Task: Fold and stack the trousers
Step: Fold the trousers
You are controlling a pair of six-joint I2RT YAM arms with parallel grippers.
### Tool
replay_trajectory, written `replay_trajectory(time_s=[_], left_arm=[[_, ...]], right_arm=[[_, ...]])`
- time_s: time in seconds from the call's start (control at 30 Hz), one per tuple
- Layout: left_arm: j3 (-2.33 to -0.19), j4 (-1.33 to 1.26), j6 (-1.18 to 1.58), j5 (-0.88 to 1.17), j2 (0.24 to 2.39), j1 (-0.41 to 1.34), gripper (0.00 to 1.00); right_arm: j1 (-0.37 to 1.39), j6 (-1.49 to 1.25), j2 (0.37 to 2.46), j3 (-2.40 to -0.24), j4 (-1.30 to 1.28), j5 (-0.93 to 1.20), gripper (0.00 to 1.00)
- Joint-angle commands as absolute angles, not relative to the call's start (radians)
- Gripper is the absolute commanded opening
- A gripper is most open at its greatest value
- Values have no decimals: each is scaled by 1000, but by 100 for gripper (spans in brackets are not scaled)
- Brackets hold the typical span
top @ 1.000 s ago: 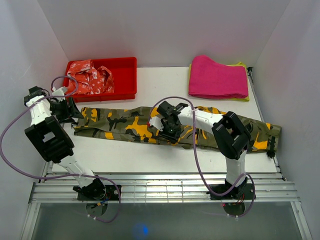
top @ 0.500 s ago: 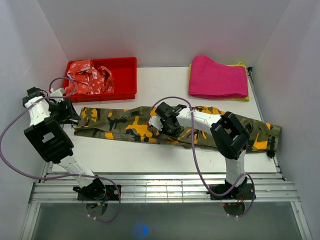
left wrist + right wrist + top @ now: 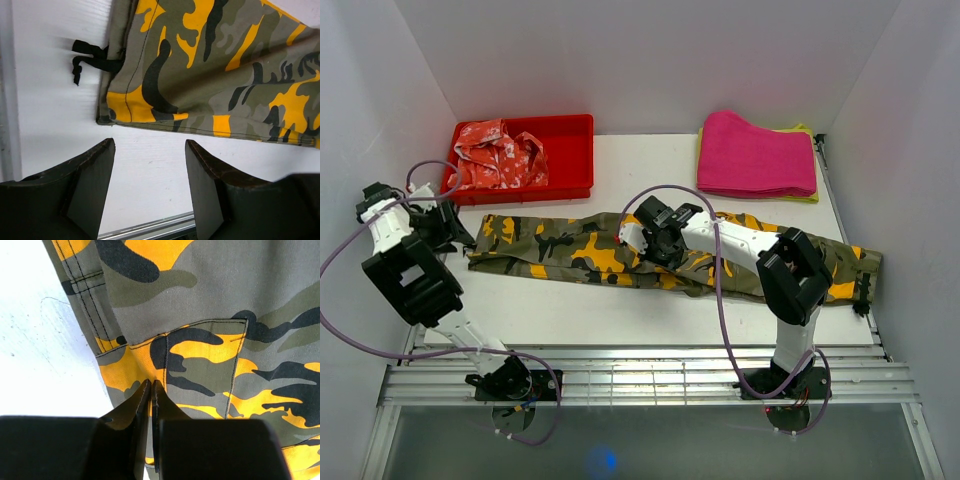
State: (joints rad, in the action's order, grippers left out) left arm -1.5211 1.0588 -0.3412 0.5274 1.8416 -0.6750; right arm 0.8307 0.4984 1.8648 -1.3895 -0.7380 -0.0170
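Observation:
The camouflage trousers [image 3: 570, 250] lie flat and stretched across the table from left to right. My right gripper [image 3: 655, 243] is over their middle, shut on a pinch of the cloth. In the right wrist view the right gripper [image 3: 151, 383] has its jaws pressed together on an orange patch of the trousers [image 3: 225, 300] beside a pocket seam. My left gripper [image 3: 450, 228] sits at the left leg end. In the left wrist view the left gripper [image 3: 149, 142] is open over bare table, just short of the hem of the trousers [image 3: 225, 65], with a black drawstring [image 3: 90, 57] beyond.
A red tray [image 3: 575, 150] at the back left holds a red-and-white garment [image 3: 495, 155]. A folded pink cloth [image 3: 755, 155] lies at the back right on a yellow one. White walls close in on both sides. A metal rail [image 3: 150, 227] runs along the near edge.
The right gripper has shut on the trousers' middle and shifted slightly toward the back. The left gripper has drawn a little to the left and stays open.

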Motion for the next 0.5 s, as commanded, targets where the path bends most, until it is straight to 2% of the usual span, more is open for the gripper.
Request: replay_trajectory(time_s=[0.0, 0.33, 0.47], left_arm=[[-1491, 1028, -279, 615, 1882, -675, 69], [-1437, 957, -161, 634, 1954, -673, 70], [-1434, 943, -140, 615, 1965, -673, 64]], right_arm=[[831, 483, 1829, -1419, -735, 23, 8], [830, 480, 1806, -1414, -735, 32, 8], [830, 477, 1802, -1416, -733, 40, 8]])
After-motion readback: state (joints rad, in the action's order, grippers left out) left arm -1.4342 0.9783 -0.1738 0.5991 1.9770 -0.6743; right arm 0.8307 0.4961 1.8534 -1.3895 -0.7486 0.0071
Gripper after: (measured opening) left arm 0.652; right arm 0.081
